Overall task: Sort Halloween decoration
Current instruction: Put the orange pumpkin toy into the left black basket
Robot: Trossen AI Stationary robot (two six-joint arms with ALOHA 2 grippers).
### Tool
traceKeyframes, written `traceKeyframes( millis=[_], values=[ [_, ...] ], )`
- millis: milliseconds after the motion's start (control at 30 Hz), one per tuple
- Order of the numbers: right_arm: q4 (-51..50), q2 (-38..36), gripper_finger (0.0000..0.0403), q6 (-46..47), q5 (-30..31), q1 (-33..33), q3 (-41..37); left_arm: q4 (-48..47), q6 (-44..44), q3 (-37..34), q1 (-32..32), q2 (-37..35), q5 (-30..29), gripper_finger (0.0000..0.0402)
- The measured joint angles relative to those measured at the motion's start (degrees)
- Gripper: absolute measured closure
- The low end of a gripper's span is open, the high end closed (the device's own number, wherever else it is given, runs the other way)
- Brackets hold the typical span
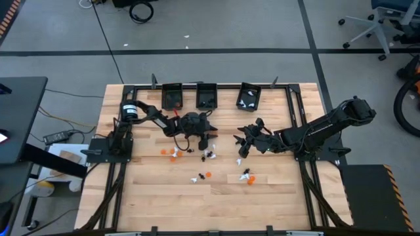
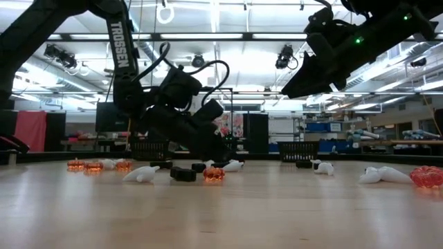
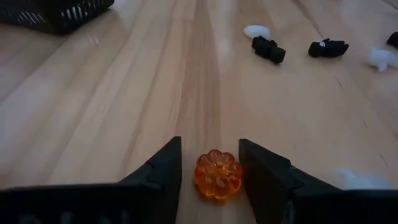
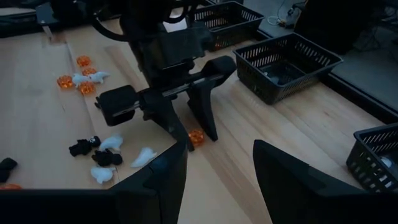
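Note:
The Halloween decoration is a scatter of tiny orange, black and white trinkets on the wooden table (image 1: 157, 196). One orange pumpkin trinket (image 3: 217, 175) lies flat on the table between the two fingers of my left gripper (image 1: 209, 141). That gripper is low at the table's middle and open. The same pumpkin (image 4: 196, 137) shows in the right wrist view between those fingers. My right gripper (image 1: 243, 149) hangs above the table to the right of it, open, with nothing between its fingers (image 4: 168, 174). My left gripper comes slanting down from the table's left, fingertips at the tabletop, one finger on each side of the orange pumpkin. One finger (image 3: 264, 177) stands right at the pumpkin's edge (image 3: 239, 177); whether it touches I cannot tell. A strip of table shows beside the other finger.
Three black bins (image 1: 172, 96) (image 1: 207, 96) (image 1: 249, 97) stand along the far edge. Other trinkets lie in small groups: orange ones (image 1: 172, 153), black and white ones (image 1: 210, 156), more near the front (image 1: 200, 176) (image 1: 247, 177). Bare wood lies toward the near edge.

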Motion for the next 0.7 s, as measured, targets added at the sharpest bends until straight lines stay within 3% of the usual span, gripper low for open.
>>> traceKeyframes(
  millis=[267,500,700],
  values=[
    [-0.02,0.0,0.0214,-0.2,0.01,0.01,-0.01,-1.92,-0.25,0.04,-0.02,0.02,-0.05,0.0329],
    [-0.46,0.0,0.0214,-0.28,0.96,0.84,0.01,-3.5,-1.23,-0.08,-0.05,-1.98,0.1,0.0333],
    [-0.42,0.0,0.0214,-0.44,2.21,1.16,-0.01,-10.66,0.16,-0.61,-0.17,-7.45,1.02,0.0326]
  ],
)
